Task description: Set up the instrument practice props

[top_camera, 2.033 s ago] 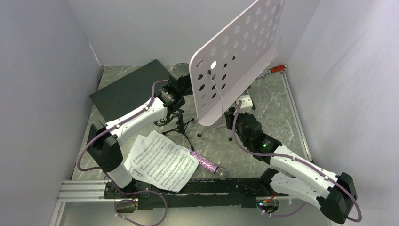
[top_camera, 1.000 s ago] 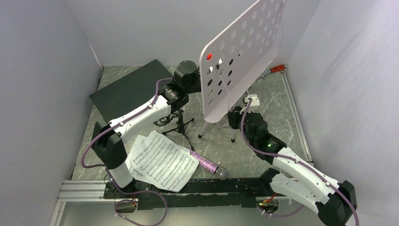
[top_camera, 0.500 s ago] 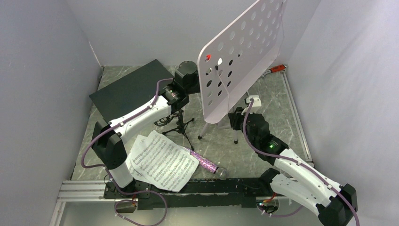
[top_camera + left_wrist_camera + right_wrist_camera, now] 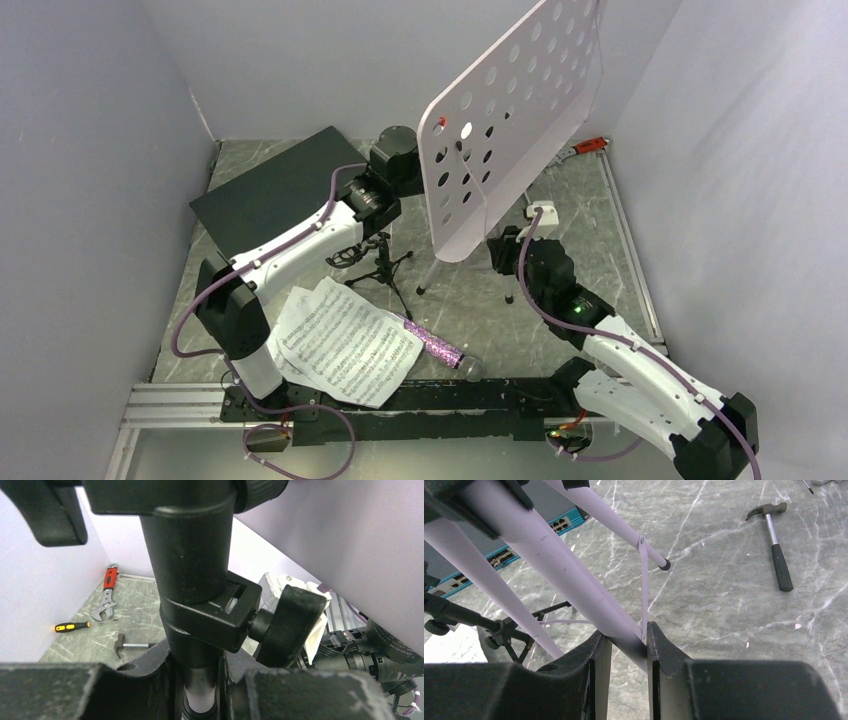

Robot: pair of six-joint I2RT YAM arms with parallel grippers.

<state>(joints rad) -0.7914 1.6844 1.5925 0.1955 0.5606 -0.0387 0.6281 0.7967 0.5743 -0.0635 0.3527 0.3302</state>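
The pale-lilac perforated music stand stands at the table's middle, its desk tilted high. My left gripper is shut on its pole, just under the black clamp collar. My right gripper is shut on one lilac tripod leg, low under the desk. A small black mic stand stands left of the tripod. Two sheet-music pages lie near the front. The purple glitter microphone lies beside them.
A dark flat box with a teal edge lies at the back left. A hammer, a red wrench and a black-and-yellow-handled screwdriver lie at the back right. Grey walls close in three sides.
The stand's desk has swung a little and its near tripod leg has shifted slightly to the right with my right gripper. My left gripper keeps its hold on the pole.
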